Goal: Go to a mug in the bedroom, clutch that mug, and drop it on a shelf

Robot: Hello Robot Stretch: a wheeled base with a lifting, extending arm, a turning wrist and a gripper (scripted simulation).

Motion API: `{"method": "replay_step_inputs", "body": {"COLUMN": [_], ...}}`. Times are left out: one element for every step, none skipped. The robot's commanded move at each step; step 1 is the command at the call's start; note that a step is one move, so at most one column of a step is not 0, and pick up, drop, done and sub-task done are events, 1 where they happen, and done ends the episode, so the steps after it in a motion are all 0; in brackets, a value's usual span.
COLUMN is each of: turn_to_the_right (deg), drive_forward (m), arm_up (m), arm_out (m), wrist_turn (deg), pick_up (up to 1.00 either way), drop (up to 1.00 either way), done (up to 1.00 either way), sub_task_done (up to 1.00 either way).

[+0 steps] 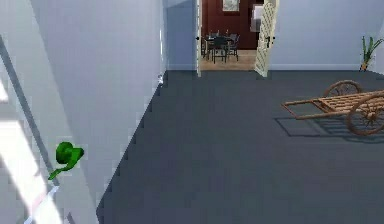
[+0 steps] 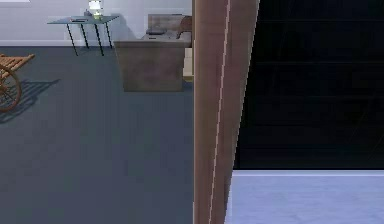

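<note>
At the arm side view's top left a small white and green thing (image 2: 95, 9) stands on a thin-legged side table (image 2: 85, 22); it is too small to name. At the forward view's lower left a green curved thing (image 1: 68, 158) sits against a pale wall (image 1: 100, 70).
A wooden cart (image 1: 345, 105) stands on the right of the dark carpet. Straight ahead an open doorway (image 1: 228, 40) leads to a dining table with chairs. A plant (image 1: 370, 50) is in the far right corner. A brown sofa (image 2: 155, 55) and an upright wooden door edge (image 2: 215, 110) lie to the side.
</note>
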Motion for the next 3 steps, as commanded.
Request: {"method": "replay_step_inputs", "body": {"turn_to_the_right": [6.0, 0.0, 0.0], "drive_forward": [0.00, 1.00, 1.00], "arm_up": [0.00, 0.00, 0.00], "arm_out": [0.00, 0.00, 0.00], "wrist_turn": [0.0, 0.0, 0.0], "pick_up": [0.00, 0.00, 0.00], "drop": [0.00, 0.00, 0.00], "done": [0.00, 0.00, 0.00], "sub_task_done": [0.00, 0.00, 0.00]}}
